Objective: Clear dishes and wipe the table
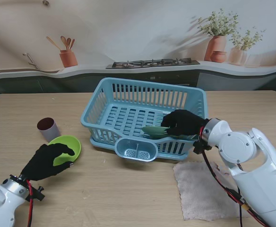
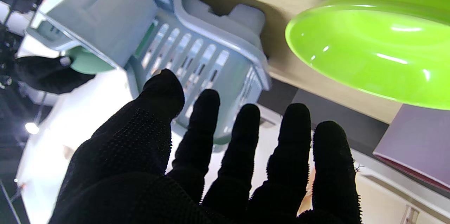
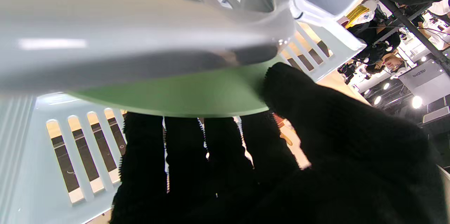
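A light blue slatted basket (image 1: 128,90) stands mid-table. My right hand (image 1: 183,123) reaches over its near right wall and is shut on a pale green plate (image 1: 157,132), held low inside the basket; the right wrist view shows the plate (image 3: 182,94) pinched between thumb and fingers (image 3: 182,146). A lime green bowl (image 1: 68,146) sits at the near left. My left hand (image 1: 46,161) hovers at the bowl's near rim, fingers spread and holding nothing. The left wrist view shows the fingers (image 2: 246,139) apart, the bowl (image 2: 372,41) just beyond them.
A purple cup (image 1: 48,128) stands just beyond the bowl on the left. A pinkish cloth (image 1: 202,189) lies flat near me on the right, beside my right forearm. The basket's cutlery holder (image 1: 136,150) juts toward me.
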Controlling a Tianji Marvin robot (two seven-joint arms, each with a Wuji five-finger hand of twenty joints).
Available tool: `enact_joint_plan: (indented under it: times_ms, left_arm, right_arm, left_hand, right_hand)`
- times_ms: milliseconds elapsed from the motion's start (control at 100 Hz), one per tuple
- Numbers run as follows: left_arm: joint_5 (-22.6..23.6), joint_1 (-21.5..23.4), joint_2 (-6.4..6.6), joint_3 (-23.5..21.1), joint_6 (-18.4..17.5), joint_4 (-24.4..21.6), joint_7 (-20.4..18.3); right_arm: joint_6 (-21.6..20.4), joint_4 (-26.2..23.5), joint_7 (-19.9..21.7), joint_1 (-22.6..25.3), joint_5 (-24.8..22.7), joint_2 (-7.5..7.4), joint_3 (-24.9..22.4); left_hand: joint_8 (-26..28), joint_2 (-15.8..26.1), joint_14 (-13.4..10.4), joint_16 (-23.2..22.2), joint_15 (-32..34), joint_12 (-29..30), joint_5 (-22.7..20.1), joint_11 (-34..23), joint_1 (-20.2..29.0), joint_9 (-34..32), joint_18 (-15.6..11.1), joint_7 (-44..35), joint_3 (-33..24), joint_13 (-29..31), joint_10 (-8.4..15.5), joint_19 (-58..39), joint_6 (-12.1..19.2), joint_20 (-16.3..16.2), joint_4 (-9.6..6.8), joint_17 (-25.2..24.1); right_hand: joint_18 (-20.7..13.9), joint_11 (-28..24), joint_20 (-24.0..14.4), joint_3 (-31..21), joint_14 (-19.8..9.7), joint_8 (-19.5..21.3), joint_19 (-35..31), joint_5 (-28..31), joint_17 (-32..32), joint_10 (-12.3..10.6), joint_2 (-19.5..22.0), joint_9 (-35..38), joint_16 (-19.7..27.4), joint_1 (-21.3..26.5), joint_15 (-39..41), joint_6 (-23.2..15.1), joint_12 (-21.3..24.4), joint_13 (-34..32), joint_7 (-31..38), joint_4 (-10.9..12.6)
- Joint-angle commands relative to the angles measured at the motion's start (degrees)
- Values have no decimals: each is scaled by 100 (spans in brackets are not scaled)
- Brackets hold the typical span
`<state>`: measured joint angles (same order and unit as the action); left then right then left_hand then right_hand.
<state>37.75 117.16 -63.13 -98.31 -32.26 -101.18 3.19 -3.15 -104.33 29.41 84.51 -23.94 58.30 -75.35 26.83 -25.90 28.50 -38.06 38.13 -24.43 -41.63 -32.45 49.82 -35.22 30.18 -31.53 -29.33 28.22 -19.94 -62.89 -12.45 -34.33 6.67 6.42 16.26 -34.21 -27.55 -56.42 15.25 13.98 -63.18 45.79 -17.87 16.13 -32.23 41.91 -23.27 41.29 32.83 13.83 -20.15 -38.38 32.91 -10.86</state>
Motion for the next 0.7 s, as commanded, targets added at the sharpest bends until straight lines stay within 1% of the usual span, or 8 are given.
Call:
enact_joint_plan:
  times_ms: [0, 60, 120, 130, 140, 180, 400, 690]
  left_arm:
    - [-9, -3, 1, 9, 14, -7, -86]
    - [-10, -5, 1, 11, 15, -6, -87]
    - [-13, -4, 0, 12, 19, -7, -87]
    - [-12, -4, 0, 12, 20, -7, -87]
    - [-12, -5, 0, 13, 20, -7, -86]
    - [-12, -7, 0, 12, 18, -5, -86]
    - [-8, 6, -2, 8, 17, -15, -75]
    - [2, 4, -4, -2, -9, -6, -61]
  right_arm:
    - [-56, -64, 101, 59, -2, -26, -32]
    - [-79, -77, 111, 74, 5, -29, -55]
    - [-104, -89, 129, 89, 30, -33, -83]
    - [-112, -91, 128, 93, 32, -33, -88]
    - [-122, -92, 125, 97, 32, -33, -94]
    - [-167, -100, 109, 114, 27, -31, -118]
    - [-328, -168, 74, 231, 48, -32, -266]
    - [-477, -206, 22, 325, 56, -28, -392]
  left_hand:
    - [-13, 153, -107, 18, -43, 119, 39, 43, 250, 59, -91, 39, 70, -73, 205, 140, 139, 102, 9, -82]
    - [-14, 159, -112, 18, -42, 119, 47, 46, 251, 68, -91, 41, 68, -73, 193, 140, 138, 102, 9, -82]
    - [-14, 158, -112, 19, -43, 119, 45, 44, 253, 64, -91, 39, 70, -74, 191, 140, 141, 101, 9, -82]
    - [-14, 159, -112, 19, -43, 119, 47, 44, 255, 64, -91, 39, 69, -74, 188, 140, 145, 101, 9, -82]
    - [-14, 155, -111, 19, -43, 119, 46, 45, 259, 66, -91, 38, 69, -74, 183, 140, 144, 101, 9, -82]
    - [-14, 155, -109, 19, -44, 118, 48, 44, 252, 66, -91, 38, 72, -71, 189, 140, 142, 101, 9, -82]
    - [-18, 156, -109, 19, -43, 120, 38, 46, 259, 63, -96, 35, 79, -73, 183, 141, 133, 102, 8, -84]
    - [-16, 150, -112, 19, -44, 120, 41, 46, 262, 61, -96, 35, 74, -72, 196, 140, 141, 102, 6, -84]
  right_hand:
    - [-160, 51, -69, -54, -94, 88, 69, -12, 72, -105, -49, -130, 46, -107, -73, -104, 55, 63, -62, 171]
    - [-161, 59, -70, -56, -96, 106, 84, -5, 87, -102, -51, -143, 46, -153, -77, -111, 56, 74, -97, 189]
    - [-168, 76, -87, -144, -110, 258, 138, 66, 127, -114, -89, -161, 51, -348, -108, -111, 50, 109, -328, 338]
    - [-172, 83, -118, -144, -112, 508, 158, 114, 133, -118, -89, -168, 44, -391, -112, -113, 45, 113, -528, 391]
    - [-174, 85, -134, -144, -113, 635, 168, 142, 136, -120, -89, -168, 41, -425, -114, -114, 41, 114, -626, 420]
    - [-168, 91, -147, -168, -122, 786, 182, 167, 147, -123, -109, -176, 39, -566, -119, -115, 40, 128, -728, 502]
    - [-169, 115, -138, -138, -155, 845, 237, 93, 219, -153, -210, -217, 44, -839, -143, -147, 44, 166, -785, 518]
    - [-191, 149, -134, -146, -184, 901, 308, 46, 292, -175, -300, -274, 50, -1021, -190, -151, 41, 239, -828, 516]
